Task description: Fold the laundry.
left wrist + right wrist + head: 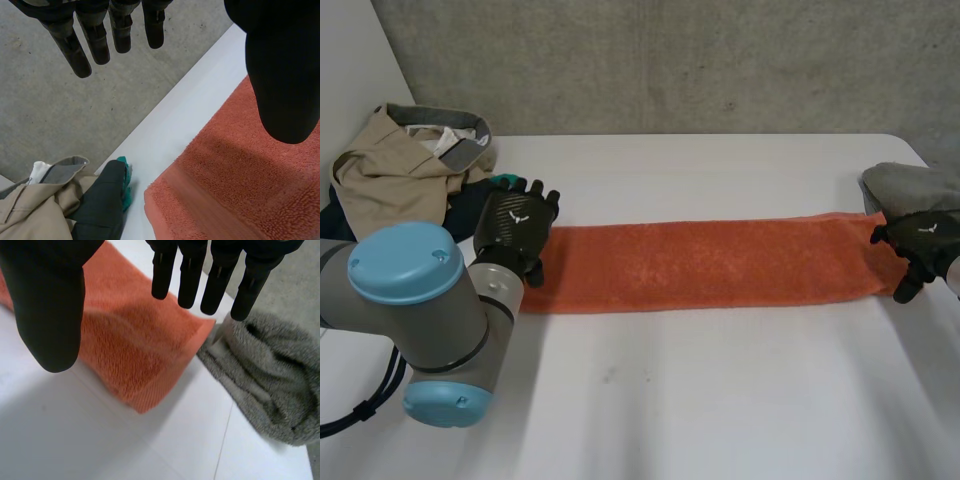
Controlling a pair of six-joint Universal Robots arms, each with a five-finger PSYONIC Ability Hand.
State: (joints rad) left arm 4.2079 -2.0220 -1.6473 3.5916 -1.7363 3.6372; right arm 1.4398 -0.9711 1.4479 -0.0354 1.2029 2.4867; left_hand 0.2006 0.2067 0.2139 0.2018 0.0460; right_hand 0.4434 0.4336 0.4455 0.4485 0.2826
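orange towel [720,262] laid out long. left hand [517,228] at one end, right hand [923,242] at other; both wide, empty.

Orange towel [710,265], grey towel [910,185], clothes [390,180] on table [720,400]

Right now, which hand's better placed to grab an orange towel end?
Probably right: the right hand is open, thumb and fingers spanning the orange towel at its end. The left hand, also open, has only its thumb over it.
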